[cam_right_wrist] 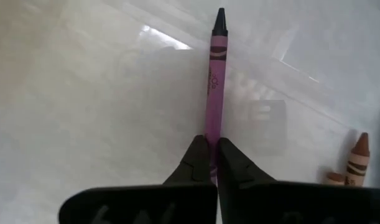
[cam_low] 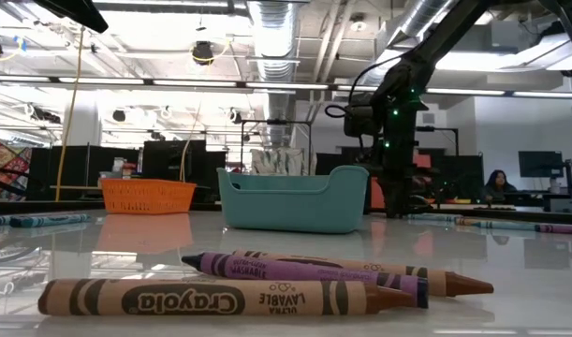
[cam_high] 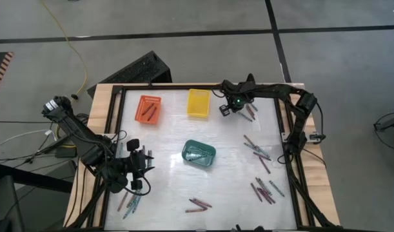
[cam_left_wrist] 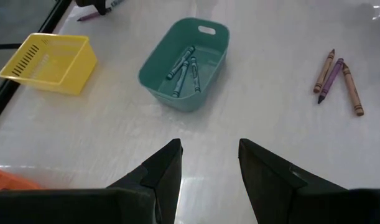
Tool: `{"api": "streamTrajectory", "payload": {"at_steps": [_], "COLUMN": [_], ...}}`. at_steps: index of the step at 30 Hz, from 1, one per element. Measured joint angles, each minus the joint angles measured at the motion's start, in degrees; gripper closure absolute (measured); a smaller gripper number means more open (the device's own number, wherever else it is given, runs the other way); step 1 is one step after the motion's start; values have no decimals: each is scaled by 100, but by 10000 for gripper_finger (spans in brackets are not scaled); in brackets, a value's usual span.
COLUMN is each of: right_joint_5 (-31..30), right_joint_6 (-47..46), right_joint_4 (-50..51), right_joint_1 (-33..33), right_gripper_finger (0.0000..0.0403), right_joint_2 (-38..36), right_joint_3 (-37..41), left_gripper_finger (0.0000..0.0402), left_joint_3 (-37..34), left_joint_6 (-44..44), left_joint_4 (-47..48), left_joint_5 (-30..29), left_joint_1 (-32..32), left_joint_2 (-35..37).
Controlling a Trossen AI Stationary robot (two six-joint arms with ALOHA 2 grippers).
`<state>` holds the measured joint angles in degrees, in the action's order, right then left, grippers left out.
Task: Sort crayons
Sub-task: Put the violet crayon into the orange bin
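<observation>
My right gripper (cam_high: 227, 107) is at the table's far side, right of the yellow basket (cam_high: 198, 103), shut on a purple crayon (cam_right_wrist: 216, 74). My left gripper (cam_left_wrist: 208, 165) waits open at the near left (cam_high: 135, 166), holding nothing. In front of it stands the teal basket (cam_left_wrist: 186, 62), with several teal crayons (cam_left_wrist: 183, 67) lying in it. The orange basket (cam_high: 149, 108) stands at the far left. More crayons lie loose on the white table top at the right (cam_high: 258, 151), near right (cam_high: 264, 190), near middle (cam_high: 198, 205) and near left (cam_high: 132, 201). My right gripper pinches the purple crayon by its blunt rear end (cam_right_wrist: 212, 134) between its two fingertips. The fingers come steeply from above, and the crayon runs straight out ahead of them, its dark tip (cam_right_wrist: 219, 17) pointing away. I cannot tell whether the crayon is clear of the table.
A brown crayon (cam_right_wrist: 357, 155) lies close beside my right gripper. Three crayons, brown and purple (cam_low: 314, 276), lie near the table's front edge. A dark frame (cam_high: 113, 129) runs around the white surface. Bare table lies between the baskets.
</observation>
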<state>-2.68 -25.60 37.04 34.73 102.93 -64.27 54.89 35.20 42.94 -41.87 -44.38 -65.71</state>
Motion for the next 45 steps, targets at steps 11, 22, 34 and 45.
{"api": "streamTrajectory", "payload": {"at_steps": [11, 22, 34, 45], "right_joint_5": [352, 328, 316, 298], "right_joint_6": [197, 299, 336, 318], "right_joint_4": [-11, 152, 162, 55], "right_joint_1": [-362, -653, -1477, -2669], "right_gripper_finger": [402, 403, 403, 403], "right_joint_2": [-758, -1435, -1912, -2134], "right_joint_3": [17, 15, 13, 7], "left_gripper_finger": [253, 253, 253, 253], "left_joint_3": [0, 0, 0, 0], "left_joint_6": [55, 162, 231, 559], "left_joint_4": [2, 4, 19, 283], "left_joint_5": [50, 52, 390, 570], "left_joint_1": [0, 0, 0, 0], "left_joint_2": [-2, -2, -2, -2]}}
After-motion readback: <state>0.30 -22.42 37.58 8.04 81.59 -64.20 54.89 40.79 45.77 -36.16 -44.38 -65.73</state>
